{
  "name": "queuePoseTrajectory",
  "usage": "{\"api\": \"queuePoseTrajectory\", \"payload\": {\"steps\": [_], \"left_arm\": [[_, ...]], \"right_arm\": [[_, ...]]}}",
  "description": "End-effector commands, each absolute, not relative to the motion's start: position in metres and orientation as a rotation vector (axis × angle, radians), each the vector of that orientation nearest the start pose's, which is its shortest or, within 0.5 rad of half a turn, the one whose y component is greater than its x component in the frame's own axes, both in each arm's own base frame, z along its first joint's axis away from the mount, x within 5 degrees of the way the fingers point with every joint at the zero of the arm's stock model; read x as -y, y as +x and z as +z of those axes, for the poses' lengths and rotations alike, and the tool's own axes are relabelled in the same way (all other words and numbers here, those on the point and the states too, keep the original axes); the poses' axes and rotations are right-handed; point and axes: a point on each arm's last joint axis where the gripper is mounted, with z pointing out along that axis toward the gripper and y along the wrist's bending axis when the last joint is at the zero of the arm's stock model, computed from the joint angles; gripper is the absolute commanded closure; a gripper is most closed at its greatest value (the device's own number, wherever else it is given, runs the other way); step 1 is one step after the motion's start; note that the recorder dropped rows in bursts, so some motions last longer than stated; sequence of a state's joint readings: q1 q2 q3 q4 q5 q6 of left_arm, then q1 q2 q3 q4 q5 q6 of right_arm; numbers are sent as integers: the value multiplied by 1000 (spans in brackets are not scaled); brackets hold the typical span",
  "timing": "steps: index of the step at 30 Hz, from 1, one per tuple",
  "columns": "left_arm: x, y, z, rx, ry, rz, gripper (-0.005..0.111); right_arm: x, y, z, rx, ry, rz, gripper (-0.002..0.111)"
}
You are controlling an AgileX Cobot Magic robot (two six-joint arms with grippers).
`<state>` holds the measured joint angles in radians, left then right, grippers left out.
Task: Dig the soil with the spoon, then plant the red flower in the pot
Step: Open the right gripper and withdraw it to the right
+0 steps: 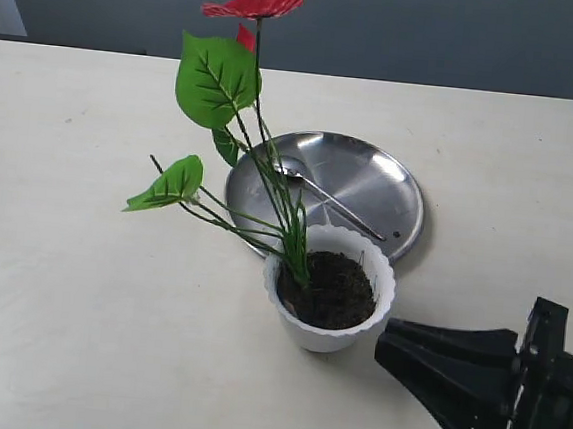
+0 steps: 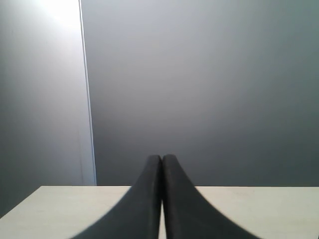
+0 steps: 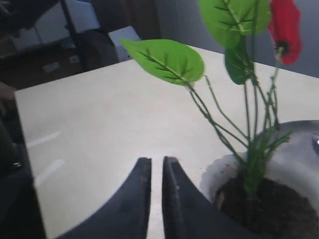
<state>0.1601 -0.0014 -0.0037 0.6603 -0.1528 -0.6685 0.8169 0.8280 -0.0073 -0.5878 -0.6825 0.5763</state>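
The right gripper [image 3: 155, 164] shows its two dark fingers nearly together, a thin gap between the tips, nothing held; it is just beside the pot [image 1: 329, 289], well above the table [image 1: 69, 286]. The left gripper [image 2: 162, 158] has its fingers pressed together and empty, aimed at a grey wall [image 2: 209, 84] — clear of the work area. The red flower [image 1: 262, 2] stands upright with its stems set in the soil [image 1: 332, 291] inside the pot. The spoon [image 1: 324, 192] lies on the steel plate [image 1: 389, 188] directly behind the pot — handle toward the plate's right rim.
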Motion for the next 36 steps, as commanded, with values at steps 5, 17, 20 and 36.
{"api": "queuePoseTrajectory", "payload": {"steps": [5, 17, 20, 36], "left_arm": [[0, 55, 224, -1359, -38, 53, 106], [0, 55, 224, -1359, -38, 53, 106], [0, 55, 224, -1359, -38, 53, 106], [0, 55, 224, -1359, -38, 53, 106]], "right_arm": [[-100, 40, 210, -1479, -830, 1157, 106], [-86, 44, 226, -1581, -281, 1529, 106], [-87, 44, 227, -1576, -278, 1544, 106], [-63, 46, 248, -1263, -189, 1363, 106]]}}
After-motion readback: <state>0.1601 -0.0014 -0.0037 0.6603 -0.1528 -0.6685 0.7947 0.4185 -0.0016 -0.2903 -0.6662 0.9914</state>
